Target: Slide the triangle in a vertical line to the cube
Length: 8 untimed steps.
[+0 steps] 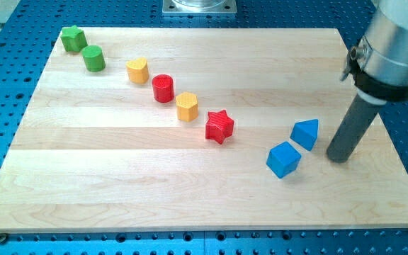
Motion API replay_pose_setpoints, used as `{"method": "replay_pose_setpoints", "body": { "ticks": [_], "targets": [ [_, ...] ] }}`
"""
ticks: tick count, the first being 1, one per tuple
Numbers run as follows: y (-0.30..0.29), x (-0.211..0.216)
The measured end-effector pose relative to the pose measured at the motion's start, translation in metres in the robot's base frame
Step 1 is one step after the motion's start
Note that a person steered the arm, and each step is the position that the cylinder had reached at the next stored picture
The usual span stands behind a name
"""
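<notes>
Blue triangle (306, 133) on table (119, 184), apex pointing far-right, just far-right of blue cube (283, 159). My tip (338, 157) right of triangle, apart. Tool: plain rod, nothing clamped.

Counter (190, 191): pale wood grain on a blue perforated base (6, 64). Blocks: blue triangle (306, 133), blue cube (283, 159), red star (219, 127), red cylinder (163, 88), two yellow (137, 71) (187, 106), two green (73, 38) (93, 59). Rod dark grey, my tip (338, 158) likewise.
</notes>
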<state>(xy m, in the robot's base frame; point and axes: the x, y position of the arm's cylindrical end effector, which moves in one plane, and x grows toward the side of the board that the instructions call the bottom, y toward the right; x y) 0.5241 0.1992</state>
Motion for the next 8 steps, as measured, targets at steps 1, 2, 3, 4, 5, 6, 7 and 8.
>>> {"method": "replay_pose_setpoints", "body": {
  "ticks": [1, 2, 3, 4, 5, 6, 7, 8],
  "targets": [
    [-0.049, -0.010],
    [-0.056, -0.067],
    [-0.026, -0.075],
    [-0.019, -0.056],
    [-0.011, -0.039],
    [-0.008, -0.010],
    [0.005, -0.042],
    [0.011, -0.072]
  ]
}}
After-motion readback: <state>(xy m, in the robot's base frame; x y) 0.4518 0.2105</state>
